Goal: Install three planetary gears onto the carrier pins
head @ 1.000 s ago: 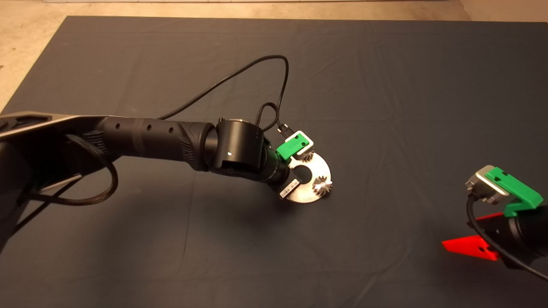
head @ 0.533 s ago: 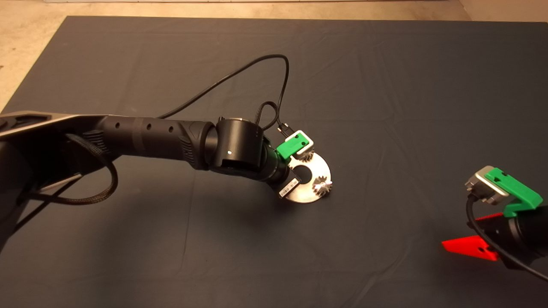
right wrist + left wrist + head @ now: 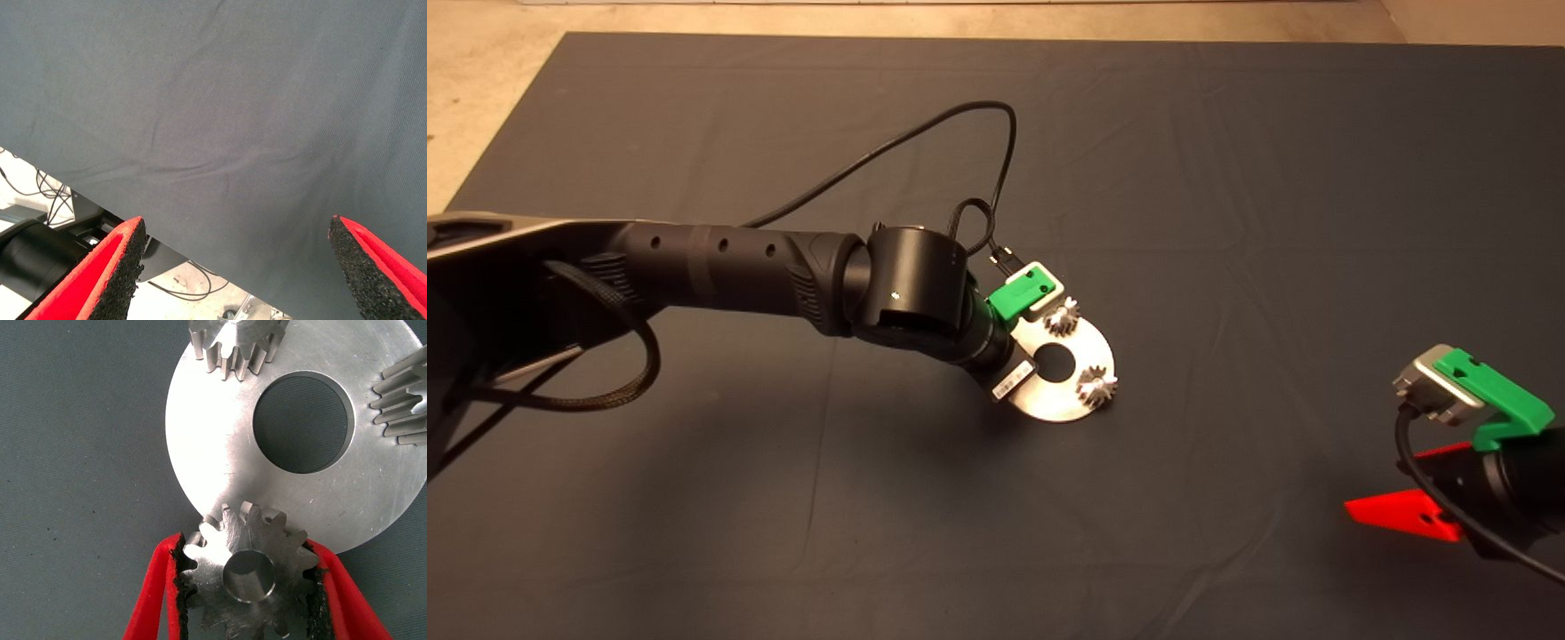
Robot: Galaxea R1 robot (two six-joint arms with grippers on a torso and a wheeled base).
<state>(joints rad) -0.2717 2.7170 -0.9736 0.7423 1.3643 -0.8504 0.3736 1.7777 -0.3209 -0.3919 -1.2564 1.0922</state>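
A shiny round plate [image 3: 1069,404] with a large central hole lies mid-mat. Two planetary gears stand on it, one on the far side [image 3: 1062,316] and one on the right side [image 3: 1097,388]. They also show in the left wrist view, as one gear [image 3: 237,343] and the other gear [image 3: 403,403]. My left gripper [image 3: 247,547] is shut on a third gear [image 3: 248,577], held over the plate's [image 3: 213,447] left rim. The carrier pins are hidden under the gears. My right gripper [image 3: 1414,484] waits open at the lower right.
The left arm's black wrist [image 3: 916,293] and its looping cable [image 3: 960,124] reach over the mat's middle and cover the plate's left edge in the head view. The right wrist view shows bare mat [image 3: 220,100] and cables beyond its edge.
The left arm has shifted a little toward the back left, uncovering more of the far gear and the plate's hole. The plate, its two gears and the right arm stay put.
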